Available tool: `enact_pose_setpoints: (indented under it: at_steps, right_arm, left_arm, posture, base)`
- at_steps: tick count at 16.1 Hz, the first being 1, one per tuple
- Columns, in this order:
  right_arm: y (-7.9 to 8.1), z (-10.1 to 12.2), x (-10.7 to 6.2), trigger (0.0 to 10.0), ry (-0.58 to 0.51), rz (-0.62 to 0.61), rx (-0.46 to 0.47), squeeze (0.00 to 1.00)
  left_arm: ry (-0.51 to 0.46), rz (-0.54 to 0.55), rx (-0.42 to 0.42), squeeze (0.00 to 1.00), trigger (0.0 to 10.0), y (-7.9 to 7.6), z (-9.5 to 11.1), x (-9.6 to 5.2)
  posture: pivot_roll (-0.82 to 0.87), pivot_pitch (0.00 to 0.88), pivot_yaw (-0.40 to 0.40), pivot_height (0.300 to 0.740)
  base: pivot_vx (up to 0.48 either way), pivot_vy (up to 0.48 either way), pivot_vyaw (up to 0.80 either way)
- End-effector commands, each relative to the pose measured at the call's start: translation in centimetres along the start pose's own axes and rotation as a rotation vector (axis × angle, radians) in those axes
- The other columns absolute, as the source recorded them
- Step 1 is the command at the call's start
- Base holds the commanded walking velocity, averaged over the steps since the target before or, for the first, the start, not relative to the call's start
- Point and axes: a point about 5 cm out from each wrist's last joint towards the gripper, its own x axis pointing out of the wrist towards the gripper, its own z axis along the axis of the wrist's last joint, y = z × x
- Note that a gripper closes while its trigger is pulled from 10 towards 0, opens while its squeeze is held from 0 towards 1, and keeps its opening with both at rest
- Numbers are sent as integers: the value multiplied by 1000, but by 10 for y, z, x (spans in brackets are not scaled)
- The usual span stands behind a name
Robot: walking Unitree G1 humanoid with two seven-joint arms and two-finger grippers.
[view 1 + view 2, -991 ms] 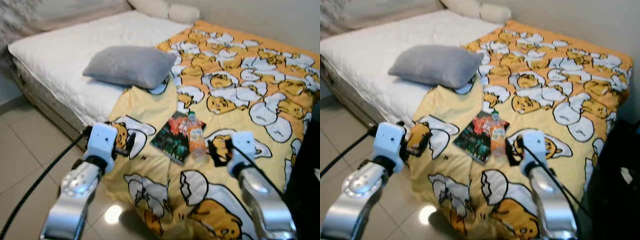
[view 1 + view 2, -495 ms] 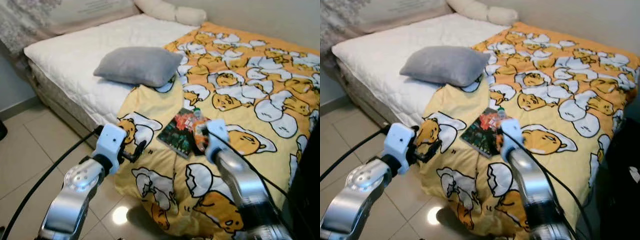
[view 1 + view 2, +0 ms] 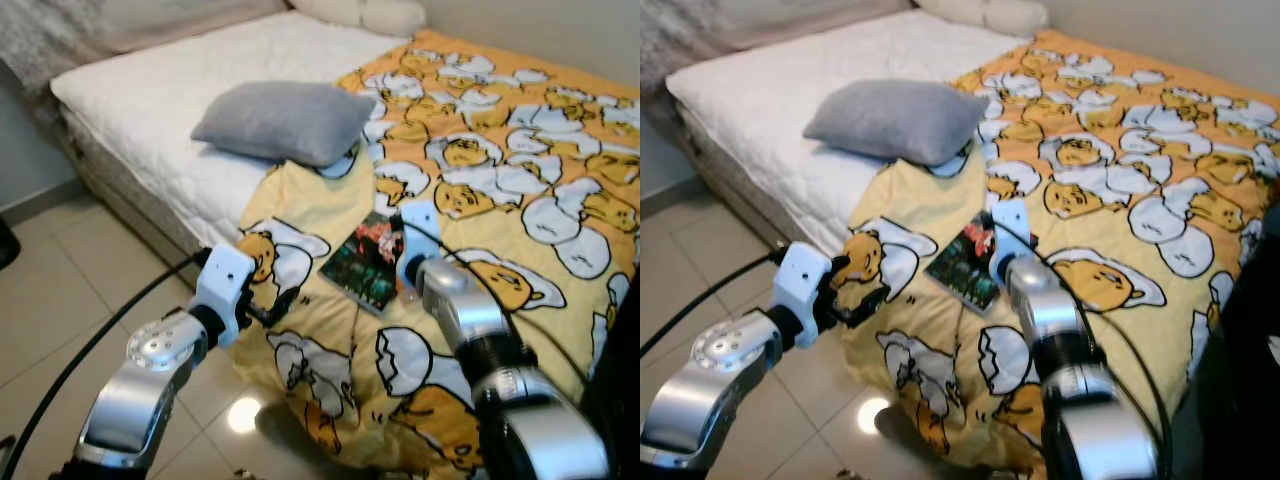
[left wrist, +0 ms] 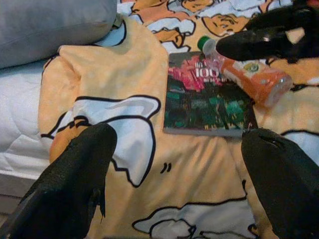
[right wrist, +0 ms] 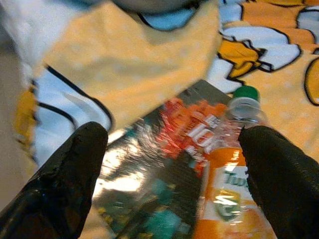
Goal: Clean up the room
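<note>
My right end effector (image 5: 169, 174) hangs over the bottle (image 5: 232, 184) with its fingers (image 5: 67, 174) spread wide, gripping nothing. The bottle lies on its side across the book (image 4: 207, 97) on the yellow patterned quilt (image 3: 500, 150) near the bed's foot. I judge it light, smooth clear plastic that may roll or slip, so I'd close across the labelled orange body rather than the narrow neck by the green cap (image 5: 245, 92). The book looks thin, glossy and stiff. My left end effector (image 4: 174, 174) hovers nearby, fingers apart and empty. A soft grey pillow (image 3: 285, 120) sits further up.
</note>
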Motion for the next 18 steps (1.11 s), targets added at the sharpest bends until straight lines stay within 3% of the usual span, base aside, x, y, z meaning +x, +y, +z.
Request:
enact_pose_setpoints:
  at_steps: [1,4,8,10,12,15,16,17,18]
  right_arm:
    - [-6,-1,3,10000,35,-44,-33,0]
    - [-15,-9,7,10000,149,-72,-13,0]
    - [-25,-11,7,10000,198,-133,4,0]
    - [-34,-14,5,10000,253,-224,37,0]
    - [-30,-17,6,10000,274,-218,35,0]
    - [-25,-13,7,10000,263,-202,107,0]
    - [-23,-8,8,8941,246,-194,138,0]
    - [-22,-3,10,1176,225,-188,162,0]
    - [-22,-2,10,1176,220,-187,167,0]
  left_arm:
    - [9,-23,36,0,10000,-2,1,0]
    - [36,-103,91,0,10000,-8,2,-4]
    - [44,-159,94,0,10000,-10,4,-11]
    - [77,-207,89,0,10000,-13,6,-25]
    - [115,-225,61,0,10000,-13,3,-33]
    - [123,-222,59,0,10000,-12,4,-37]
    - [115,-211,69,0,10000,-12,5,-37]
    - [109,-201,82,0,10000,-11,5,-37]
    - [109,-199,85,0,10000,-11,6,-37]
  posture:
    - [-59,0,17,740]
    - [-30,74,20,740]
    - [-5,117,29,740]
    - [39,189,42,740]
    - [56,206,50,740]
    - [68,207,42,740]
    - [66,205,40,740]
    - [56,196,36,740]
    - [56,196,36,740]
  base:
    - [0,0,0]
    - [0,0,0]
    - [0,0,0]
    - [0,0,0]
    - [0,0,0]
    - [0,0,0]
    - [0,0,0]
    - [0,0,0]
    - [0,0,0]
